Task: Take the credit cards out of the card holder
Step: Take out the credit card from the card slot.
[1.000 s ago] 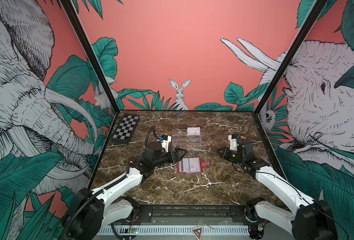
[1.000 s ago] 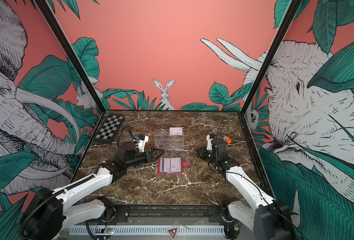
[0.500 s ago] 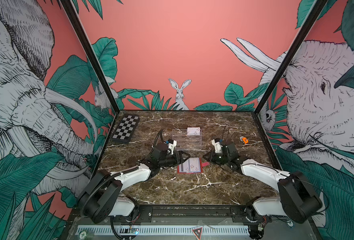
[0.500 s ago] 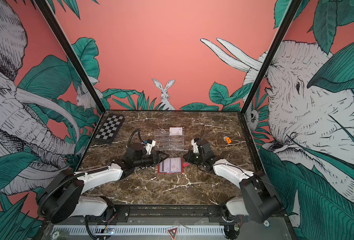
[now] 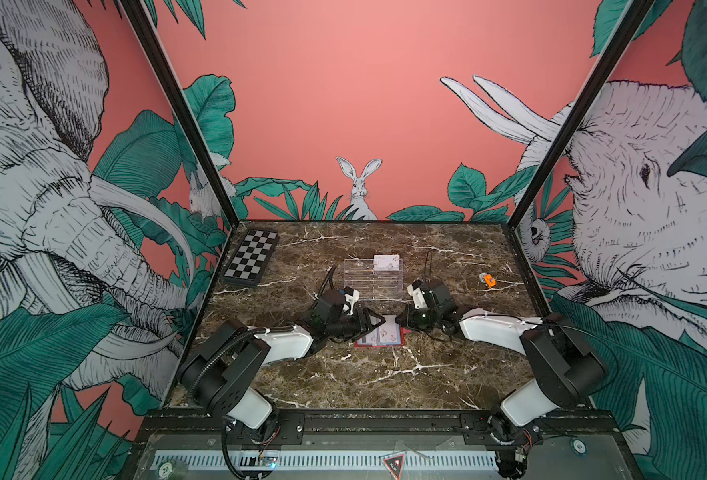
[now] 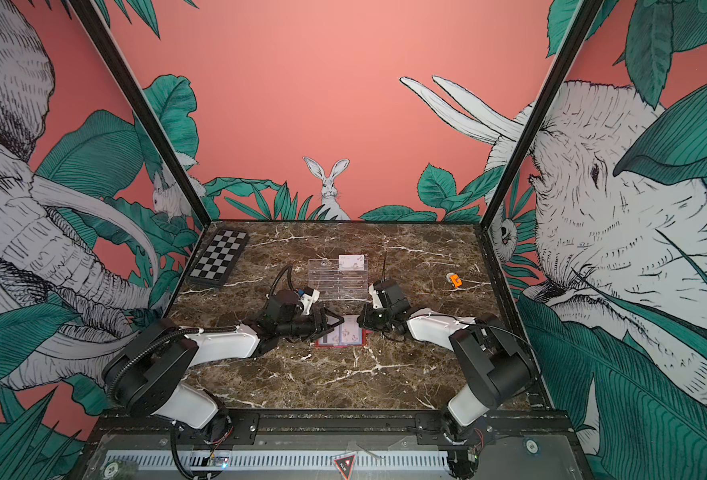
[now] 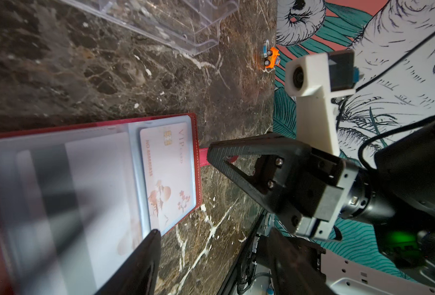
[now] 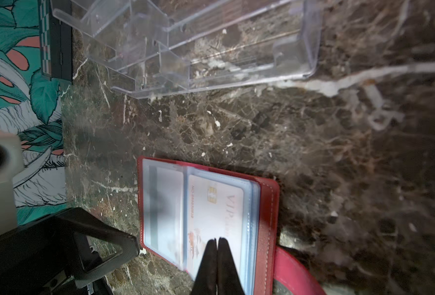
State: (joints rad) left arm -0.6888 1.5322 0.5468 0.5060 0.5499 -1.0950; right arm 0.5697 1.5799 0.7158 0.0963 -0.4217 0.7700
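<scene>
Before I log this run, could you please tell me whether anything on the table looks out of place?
Only one thing: a small orange toy car sits alone on the table toward its right edge, unrelated to the task. The card holder lies open and flat; nothing looks spilled or damaged.

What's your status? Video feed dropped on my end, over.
Left gripper at card holder edge, jaws apart. Right gripper shut, tips over a sleeve. Holder open flat, credit cards sleeved. Nothing in the way.
</scene>
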